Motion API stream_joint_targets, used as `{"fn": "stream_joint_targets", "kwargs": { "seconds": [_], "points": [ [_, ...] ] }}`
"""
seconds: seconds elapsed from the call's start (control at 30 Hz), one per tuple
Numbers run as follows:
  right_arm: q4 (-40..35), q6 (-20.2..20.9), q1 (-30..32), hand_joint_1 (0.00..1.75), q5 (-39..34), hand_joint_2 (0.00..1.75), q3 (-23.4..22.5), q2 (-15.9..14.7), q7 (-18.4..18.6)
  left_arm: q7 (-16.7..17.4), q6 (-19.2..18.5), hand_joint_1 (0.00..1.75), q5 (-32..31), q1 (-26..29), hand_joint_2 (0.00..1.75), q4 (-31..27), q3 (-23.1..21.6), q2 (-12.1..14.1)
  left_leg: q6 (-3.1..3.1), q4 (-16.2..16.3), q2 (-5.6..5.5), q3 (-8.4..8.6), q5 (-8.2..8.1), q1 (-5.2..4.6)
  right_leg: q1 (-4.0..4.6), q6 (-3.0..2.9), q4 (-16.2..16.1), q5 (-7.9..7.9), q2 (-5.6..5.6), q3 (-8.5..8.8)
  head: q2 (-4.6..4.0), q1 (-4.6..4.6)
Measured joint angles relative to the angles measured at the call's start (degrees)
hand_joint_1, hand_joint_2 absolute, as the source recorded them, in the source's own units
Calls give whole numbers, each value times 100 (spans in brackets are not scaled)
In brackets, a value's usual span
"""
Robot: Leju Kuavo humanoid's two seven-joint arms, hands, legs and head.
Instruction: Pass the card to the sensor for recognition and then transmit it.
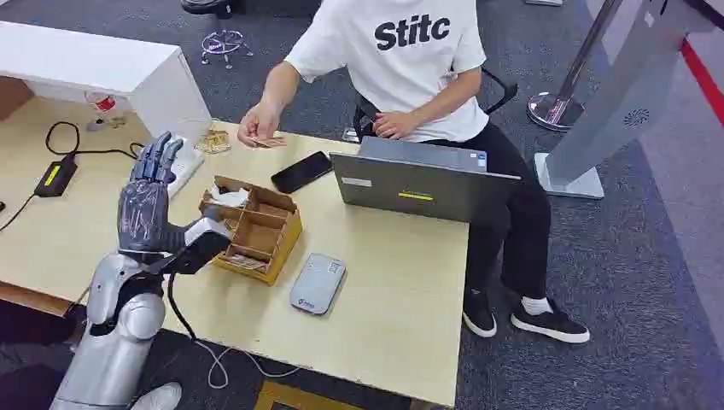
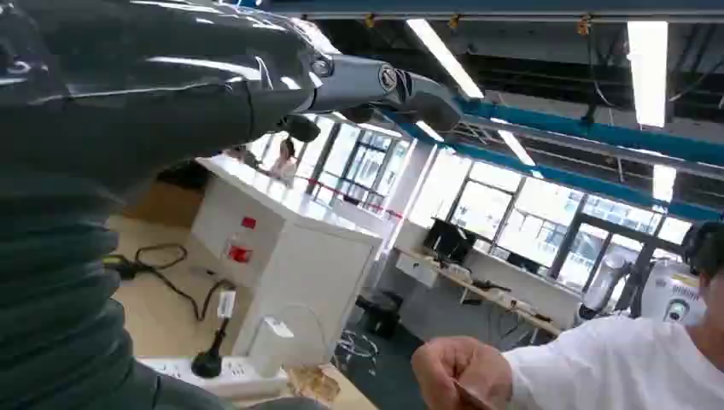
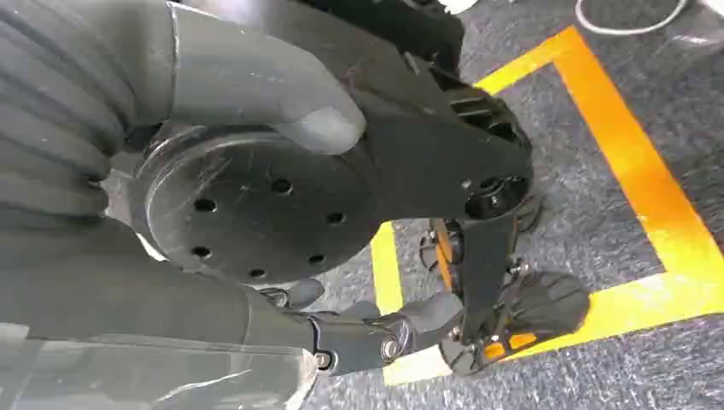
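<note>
My left hand raised, fingers apart, empty; right hand hangs, state unclear; next: take card from person's hand at 1 o'clock.

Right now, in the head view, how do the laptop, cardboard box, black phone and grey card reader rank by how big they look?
1. laptop
2. cardboard box
3. grey card reader
4. black phone

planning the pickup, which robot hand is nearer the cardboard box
Left. The left hand is raised beside the cardboard box; the right hand hangs over the floor.
</note>
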Motion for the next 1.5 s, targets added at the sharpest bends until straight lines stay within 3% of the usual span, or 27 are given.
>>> {"fn": "stream_joint_targets", "kwargs": {
  "seconds": [0.1,0.17,0.2,0.23,0.27,0.5,0.93,1.33,1.5],
  "points": [
    [2,-22,-9,0,85,175,35,0,33,190,-28,0,-422,-270,175,271,-245,194,-2,0,1,0,2,0,0,-1,0,2,1,0,0,0],
    [2,-131,-22,0,247,175,146,0,122,524,-57,0,-1110,-730,175,866,-612,516,-1,0,1,-5,10,0,0,-5,2,6,1,-4,0,0],
    [4,-216,-39,0,358,175,183,0,212,731,-50,79,-1509,-925,175,1225,-764,709,-3,0,3,-8,12,0,0,-7,2,9,1,-8,0,0],
    [4,-238,-41,0,382,175,201,0,227,795,-41,159,-1614,-960,175,1328,-795,743,-2,0,4,-8,12,0,0,-8,2,9,1,-9,0,-2],
    [7,-267,-44,0,431,175,216,0,262,846,-26,175,-1696,-995,175,1432,-813,787,-4,0,5,-10,15,1,1,-9,2,10,1,-10,0,0],
    [13,-317,-49,0,527,175,278,2,321,863,118,175,-1796,-1042,175,1718,-839,894,-1,0,3,-22,19,1,1,-9,3,12,1,-19,0,0],
    [26,-428,-61,0,555,175,286,44,308,894,1322,175,-1781,-967,175,1724,-749,818,1,0,0,-27,21,1,1,-6,3,15,-1,-22,0,-2],
    [26,-411,-69,0,597,175,286,52,304,467,950,175,-1610,-657,175,1313,-782,295,1,1,-2,-28,21,-1,-1,-3,-1,18,-2,-24,0,-2],
    [26,-402,-73,0,597,175,286,52,277,439,638,175,-1507,-430,175,1152,-1177,-87,1,1,-3,-31,21,-2,-2,1,-1,20,-3,-24,0,-2]
  ]
}}
